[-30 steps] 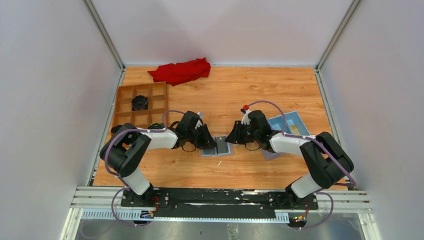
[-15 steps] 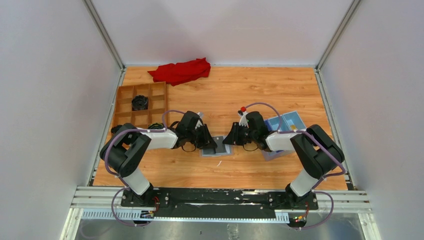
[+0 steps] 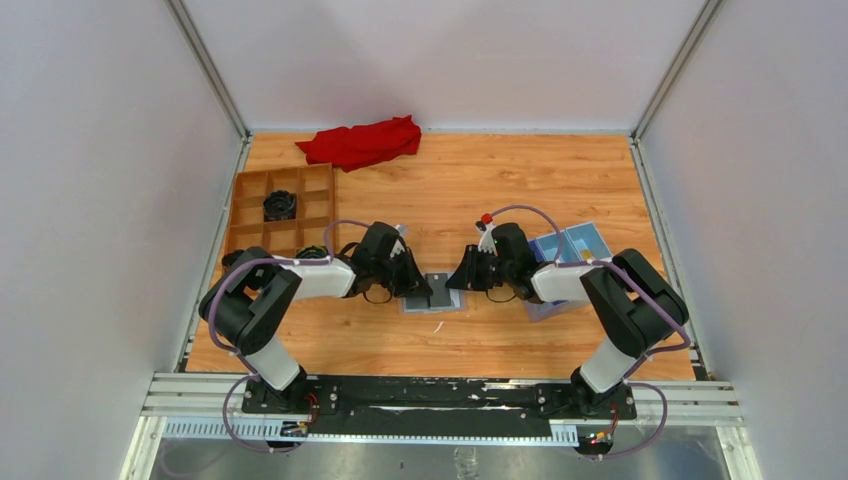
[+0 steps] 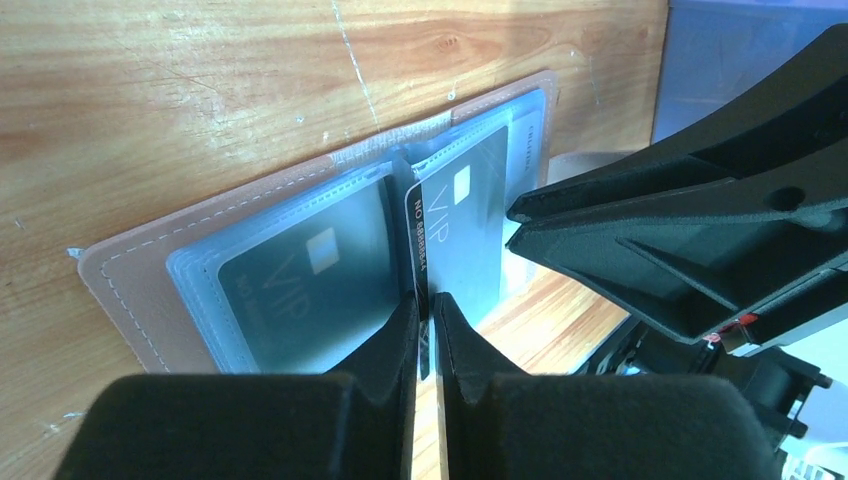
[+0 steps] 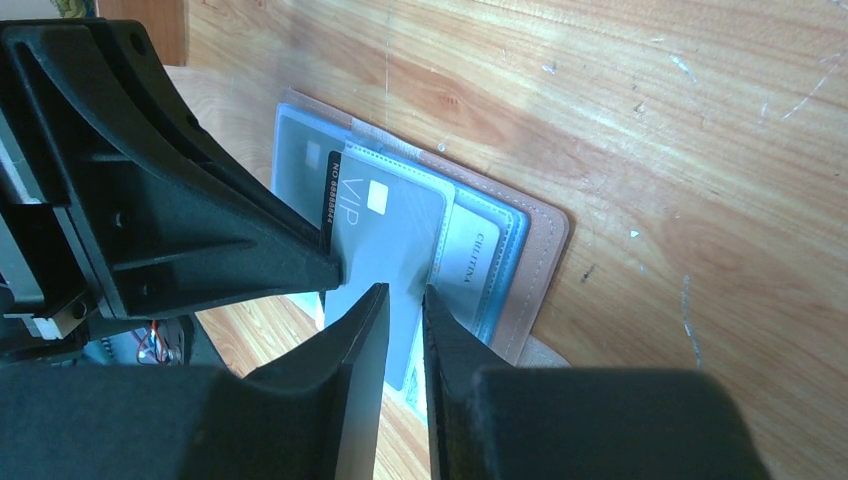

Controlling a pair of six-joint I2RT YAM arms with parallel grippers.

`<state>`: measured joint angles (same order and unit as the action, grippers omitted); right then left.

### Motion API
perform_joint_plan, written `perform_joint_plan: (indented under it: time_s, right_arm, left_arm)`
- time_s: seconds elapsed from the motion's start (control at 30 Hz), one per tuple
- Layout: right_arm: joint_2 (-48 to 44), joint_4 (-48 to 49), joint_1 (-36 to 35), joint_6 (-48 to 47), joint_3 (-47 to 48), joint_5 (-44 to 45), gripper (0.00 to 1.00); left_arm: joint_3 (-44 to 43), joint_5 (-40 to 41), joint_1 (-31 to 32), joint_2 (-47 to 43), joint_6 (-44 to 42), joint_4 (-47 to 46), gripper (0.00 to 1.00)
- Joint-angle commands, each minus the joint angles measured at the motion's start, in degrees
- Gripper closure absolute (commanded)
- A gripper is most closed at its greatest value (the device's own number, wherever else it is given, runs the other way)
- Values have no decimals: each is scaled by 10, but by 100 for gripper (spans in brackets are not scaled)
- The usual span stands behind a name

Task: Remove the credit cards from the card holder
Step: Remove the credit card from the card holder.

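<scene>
The card holder (image 3: pixel 440 298) lies open on the table between my two grippers, tan-pink at the rim (image 4: pixel 130 290), with pale blue clear sleeves. My left gripper (image 4: pixel 425 305) is shut on the black-striped edge of a grey credit card (image 4: pixel 421 240), by the fold; the card also shows in the right wrist view (image 5: pixel 332 195). Another dark card (image 4: pixel 300 290) sits in the left sleeve. My right gripper (image 5: pixel 405 293) is slightly open around a clear sleeve leaf holding the grey card (image 5: pixel 385 230). In the top view the left gripper (image 3: pixel 420 285) and right gripper (image 3: pixel 453 283) nearly meet.
A light blue box (image 3: pixel 572 250) lies under the right forearm. A brown compartment tray (image 3: pixel 300 185) with a black object (image 3: pixel 281 205) stands at the left. A red cloth (image 3: pixel 362 142) lies at the back. A small white scrap (image 3: pixel 437 326) lies near the holder.
The right arm has shifted a little to the left, its gripper closer in over the card holder. The left arm has stayed put.
</scene>
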<state>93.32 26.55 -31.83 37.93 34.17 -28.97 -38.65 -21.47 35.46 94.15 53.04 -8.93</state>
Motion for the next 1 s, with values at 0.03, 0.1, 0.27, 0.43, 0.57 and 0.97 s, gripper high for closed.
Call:
perform_joint_plan:
  time_s: [0.03,0.1,0.27,0.43,0.57,0.97]
  right_arm:
    - [14,-15,4,-4,-14,3,78]
    - [17,-14,4,-4,-16,3,78]
    - [25,-5,4,0,-22,3,79]
    - [26,1,4,5,-25,1,80]
    - [18,0,4,3,-28,2,80]
    - [0,-1,4,5,-42,8,80]
  left_arm:
    - [1,7,4,-22,-11,14,98]
    - [4,0,4,-30,-15,14,100]
    - [13,-7,4,-49,-22,14,100]
    - [15,-8,4,-52,-24,13,83]
    - [11,-11,5,-50,-25,14,80]
    - [20,-1,4,-60,-27,13,100]
